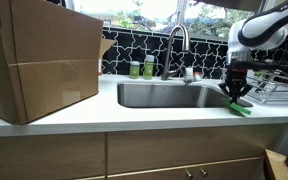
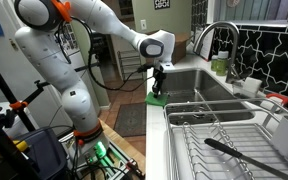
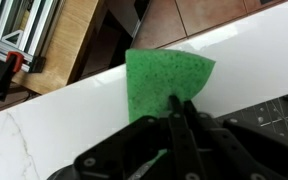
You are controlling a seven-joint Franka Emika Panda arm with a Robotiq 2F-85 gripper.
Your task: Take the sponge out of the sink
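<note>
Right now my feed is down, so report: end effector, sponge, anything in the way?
End effector shut on the sponge. Sponge out of the sink, over the white counter edge. Nothing seen blocking it.

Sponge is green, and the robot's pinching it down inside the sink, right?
Not quite. The green sponge is pinched by the gripper, but it's outside the sink, at the front edge of the white counter, as the wrist view shows.

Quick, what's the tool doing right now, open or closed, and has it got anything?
Tool: closed, pinching the green sponge by one edge.
</note>
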